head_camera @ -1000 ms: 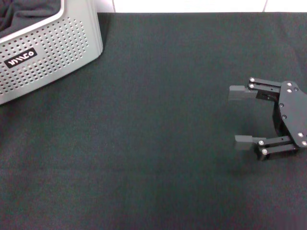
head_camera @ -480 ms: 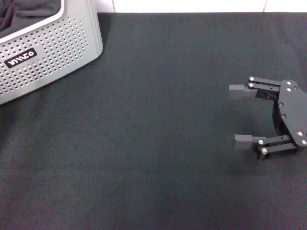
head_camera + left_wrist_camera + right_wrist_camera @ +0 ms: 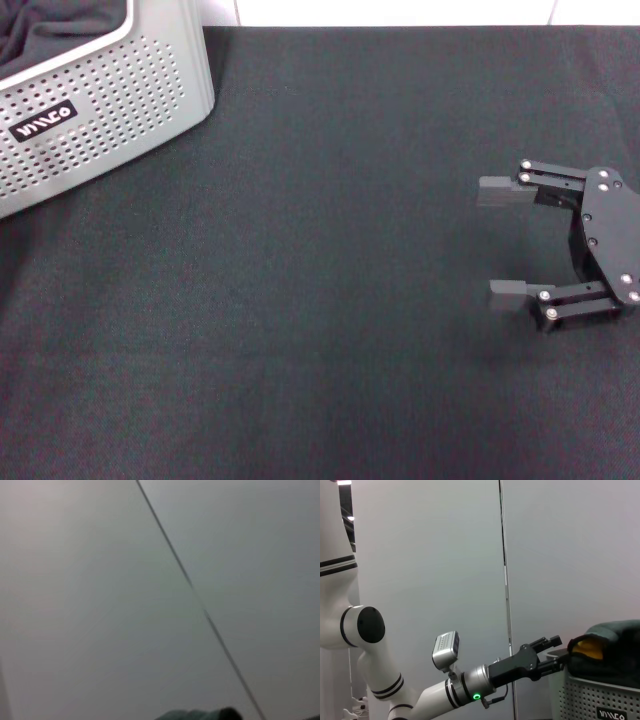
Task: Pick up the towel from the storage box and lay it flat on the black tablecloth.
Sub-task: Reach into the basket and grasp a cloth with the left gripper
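The right gripper (image 3: pixel 500 243) hangs over the right part of the black tablecloth (image 3: pixel 330 280), its 2 fingers (image 3: pixel 494 191) spread wide with nothing between them, their tips pointing toward the robot's left. Under it the cloth lies flat and covers the table to its far edge, where a strip of pale surface (image 3: pixel 400 12) shows.

The left gripper (image 3: pixel 559 652) appears only in the right wrist view, reaching out at the end of its white arm (image 3: pixel 420 700) to the top of the storage box (image 3: pixel 600 700). Its dark fingers (image 3: pixel 546 642) lie right at the heaped fabric, but whether they are apart or closed on it cannot be told from here. The left wrist view gives mostly a blank grey wall (image 3: pixel 100 605), with a bit of dark fabric at the bottom edge.

The storage box (image 3: pixel 100 110) stands at the far left corner of the tablecloth, well apart from the right gripper, its black label (image 3: pixel 42 122) facing the robot. The towel (image 3: pixel 587 649) is in the box: a patch of yellow-orange shows among dark fabric (image 3: pixel 615 650) piled above the rim. In the head view only dark folds (image 3: pixel 50 30) fill the box.
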You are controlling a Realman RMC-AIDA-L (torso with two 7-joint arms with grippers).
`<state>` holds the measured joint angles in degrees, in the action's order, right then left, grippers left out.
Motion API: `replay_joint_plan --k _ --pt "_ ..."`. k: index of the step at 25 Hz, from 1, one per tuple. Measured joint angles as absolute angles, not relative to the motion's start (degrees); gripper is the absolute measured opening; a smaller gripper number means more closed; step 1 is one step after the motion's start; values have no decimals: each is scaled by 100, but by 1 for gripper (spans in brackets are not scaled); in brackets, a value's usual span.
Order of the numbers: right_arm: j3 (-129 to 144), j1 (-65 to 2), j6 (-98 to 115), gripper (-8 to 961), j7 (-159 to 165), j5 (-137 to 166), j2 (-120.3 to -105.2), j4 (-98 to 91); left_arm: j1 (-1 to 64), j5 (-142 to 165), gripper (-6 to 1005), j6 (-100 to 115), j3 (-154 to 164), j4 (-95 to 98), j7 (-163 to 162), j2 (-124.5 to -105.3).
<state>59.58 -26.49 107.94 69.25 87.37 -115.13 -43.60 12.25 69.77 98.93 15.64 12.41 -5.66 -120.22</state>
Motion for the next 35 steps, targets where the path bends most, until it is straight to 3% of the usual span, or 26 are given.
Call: replay_joint_plan --k 27,33,35 --pt "5959 -2628 10839 822 6953 8731 -11531 -4359 1338 6477 600 9493 1564 625 835 -12050" --pt "5959 -2628 10885 819 6962 8727 -11531 -4359 1355 6379 357 9381 1566 577 836 -12050" --pt "5959 -2624 10891 818 6966 8727 -11531 -4359 1355 6300 329 9380 1569 571 829 -12050"
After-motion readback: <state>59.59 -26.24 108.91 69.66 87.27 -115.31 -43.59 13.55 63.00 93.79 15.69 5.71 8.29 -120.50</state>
